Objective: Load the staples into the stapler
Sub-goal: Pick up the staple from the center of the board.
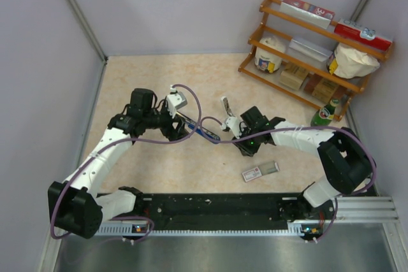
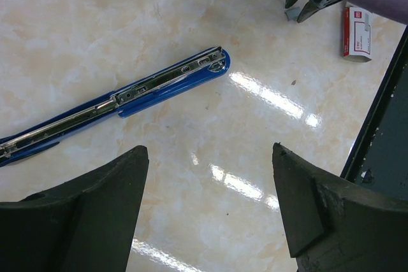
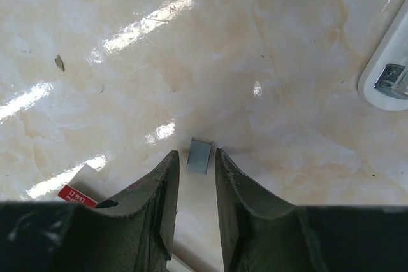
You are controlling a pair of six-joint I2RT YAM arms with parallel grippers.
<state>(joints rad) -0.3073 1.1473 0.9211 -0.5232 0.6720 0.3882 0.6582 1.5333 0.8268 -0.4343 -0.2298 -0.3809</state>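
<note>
On the table (image 1: 140,81), near its middle, the blue stapler (image 2: 169,86) lies flat and swung wide open. Its long metal track (image 2: 164,76) faces up. I can't see any staples in that track, though it is too small to be sure. So the opening part looks done, and the filling part is not.

At about 3 o'clock from the blue stapler, the right gripper (image 3: 196,153) is down low by the table. Its two fingers are close together, with a little silvery strip of staples (image 3: 199,158) right between the tips. A thin gap shows on each side of the strip, so I cannot tell if it is pinched or only fenced in.

The left gripper (image 2: 209,157) hovers at 9 o'clock of the blue stapler, spread wide with nothing in it.

The red-and-white staple box (image 1: 260,171) lies at 5 o'clock from the blue stapler, well apart. The white stapler (image 3: 389,71) sits at 1 o'clock.

I think the big part is left: grip the strip, carry it across, drop it in the track and fold the stapler shut.
</note>
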